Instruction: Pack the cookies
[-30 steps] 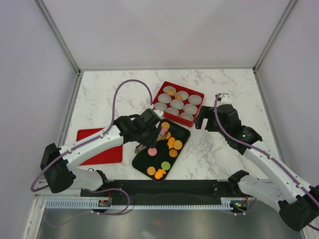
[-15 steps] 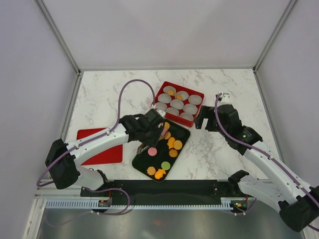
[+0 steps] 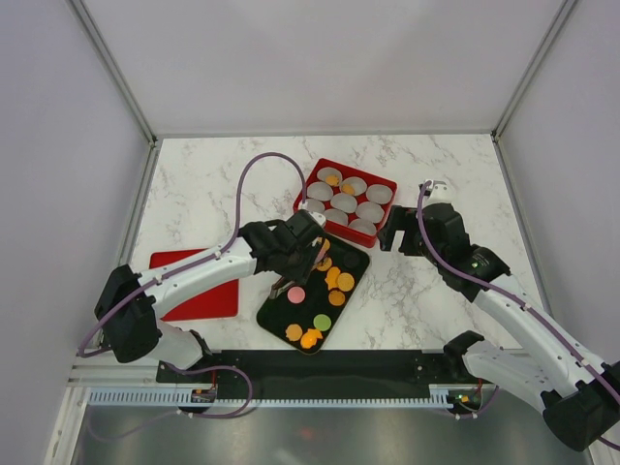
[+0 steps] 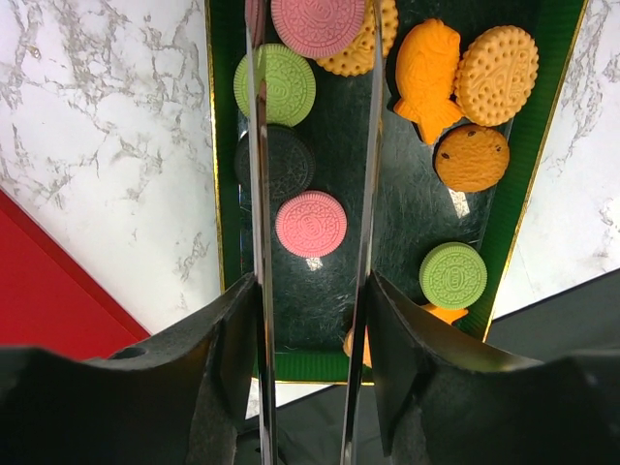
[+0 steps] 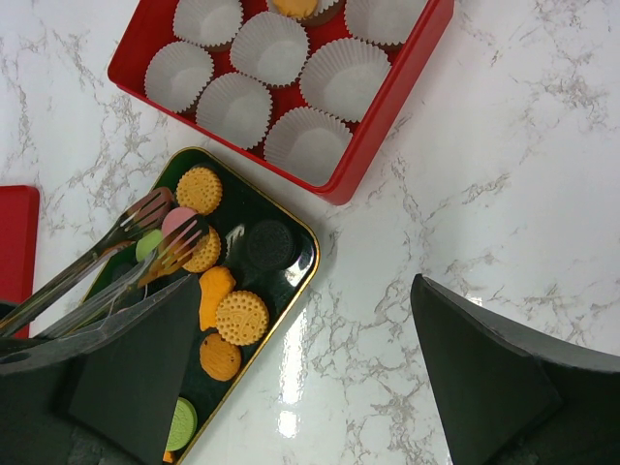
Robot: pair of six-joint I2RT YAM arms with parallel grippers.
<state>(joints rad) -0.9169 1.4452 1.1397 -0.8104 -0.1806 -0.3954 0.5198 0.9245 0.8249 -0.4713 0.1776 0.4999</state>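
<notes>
Several cookies, orange, pink, green and dark, lie on a black gold-rimmed tray (image 3: 277, 312). My left gripper (image 3: 294, 244) is shut on metal tongs (image 4: 257, 194), and it also shows in the left wrist view (image 4: 310, 291). The tong tips are open around a pink cookie (image 4: 316, 23) at the tray's far end, seen too in the right wrist view (image 5: 178, 221). A red box (image 3: 390, 201) of white paper cups stands behind the tray; two far cups hold orange cookies (image 3: 332, 180). My right gripper (image 3: 407, 232) is open and empty over the marble right of the tray (image 5: 300, 291).
A flat red lid (image 3: 219, 295) lies on the marble left of the tray. The box nearly touches the tray's far corner. White walls close in the table on three sides. A black rail (image 3: 320, 366) runs along the near edge.
My left arm has shifted slightly to the right and away with the tongs. The right arm has not moved.
</notes>
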